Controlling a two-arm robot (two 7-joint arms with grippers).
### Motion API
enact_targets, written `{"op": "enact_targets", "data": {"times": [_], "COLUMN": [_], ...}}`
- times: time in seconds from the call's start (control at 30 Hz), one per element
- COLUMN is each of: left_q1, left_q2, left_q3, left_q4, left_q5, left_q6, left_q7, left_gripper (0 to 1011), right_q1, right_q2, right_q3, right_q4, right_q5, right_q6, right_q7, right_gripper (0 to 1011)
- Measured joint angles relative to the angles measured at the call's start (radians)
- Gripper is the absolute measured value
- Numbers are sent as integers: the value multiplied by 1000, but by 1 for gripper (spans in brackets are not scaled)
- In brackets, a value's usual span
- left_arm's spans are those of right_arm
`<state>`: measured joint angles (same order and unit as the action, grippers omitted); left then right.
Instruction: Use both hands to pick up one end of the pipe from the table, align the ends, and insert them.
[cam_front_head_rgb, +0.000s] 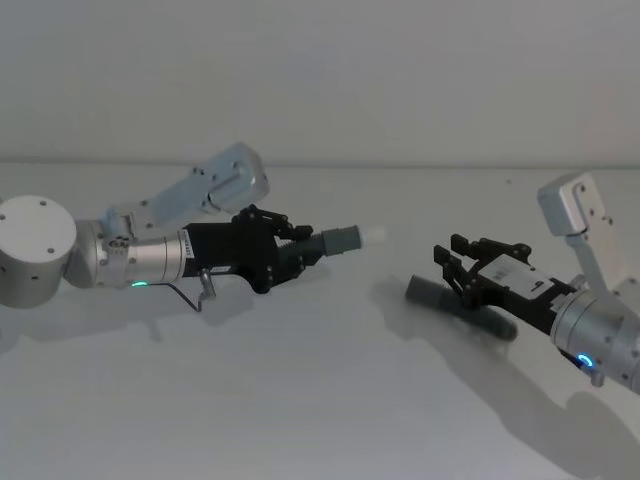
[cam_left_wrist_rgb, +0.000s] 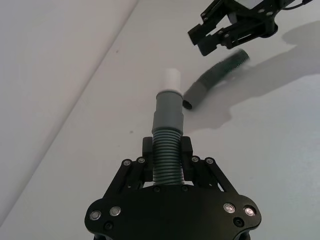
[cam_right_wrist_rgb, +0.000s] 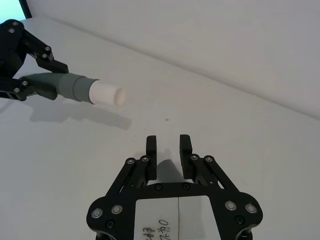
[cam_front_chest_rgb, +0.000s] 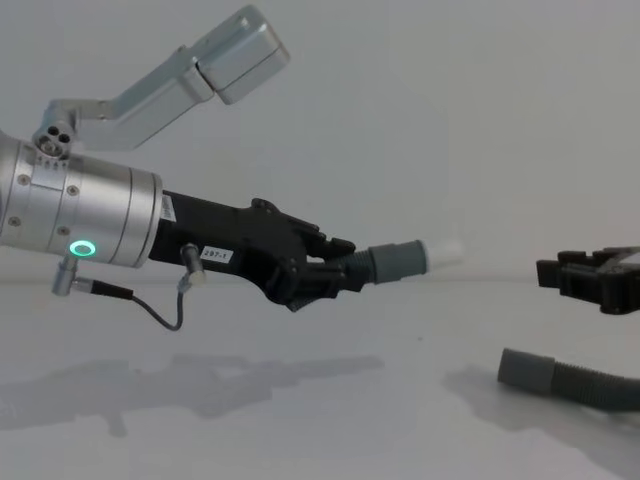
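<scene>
The short pipe piece (cam_front_head_rgb: 345, 240) is held over the table (cam_front_head_rgb: 300, 400) in the left pincer (cam_front_head_rgb: 300, 246), and the longer pipe piece (cam_front_head_rgb: 426, 292) is laid on the table rightward, beneath the right pincer (cam_front_head_rgb: 452, 262).

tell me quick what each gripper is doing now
Left gripper: shut on the lifted hose piece.
Right gripper: open, empty, above the other hose piece.

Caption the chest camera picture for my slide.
The left gripper holds one hose piece above the table; the right gripper hovers over the other piece.
</scene>
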<state>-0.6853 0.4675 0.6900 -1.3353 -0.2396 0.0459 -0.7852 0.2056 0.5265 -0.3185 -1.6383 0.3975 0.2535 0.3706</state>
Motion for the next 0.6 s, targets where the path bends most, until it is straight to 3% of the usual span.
{"op": "enact_targets", "data": {"times": [0.17, 0.27, 0.6], "left_q1": [-2, -4, -6], "left_q2": [4, 6, 11], "left_q3": [6, 9, 16], "left_q4": [-5, -8, -13], "left_q5": [-2, -3, -6], "left_q6": [0, 0, 1], "left_q7": [-6, -9, -15], "left_gripper": [307, 307, 307], "right_q1": [1, 2, 2], "right_q2": [-1, -2, -3], "right_q3": [-1, -3, -5], "right_q4": [-2, -4, -6], "right_q5": [1, 1, 1], "right_q6": [13, 24, 38], "right_q7": [-1, -4, -6], "right_gripper": [264, 319, 629]}}
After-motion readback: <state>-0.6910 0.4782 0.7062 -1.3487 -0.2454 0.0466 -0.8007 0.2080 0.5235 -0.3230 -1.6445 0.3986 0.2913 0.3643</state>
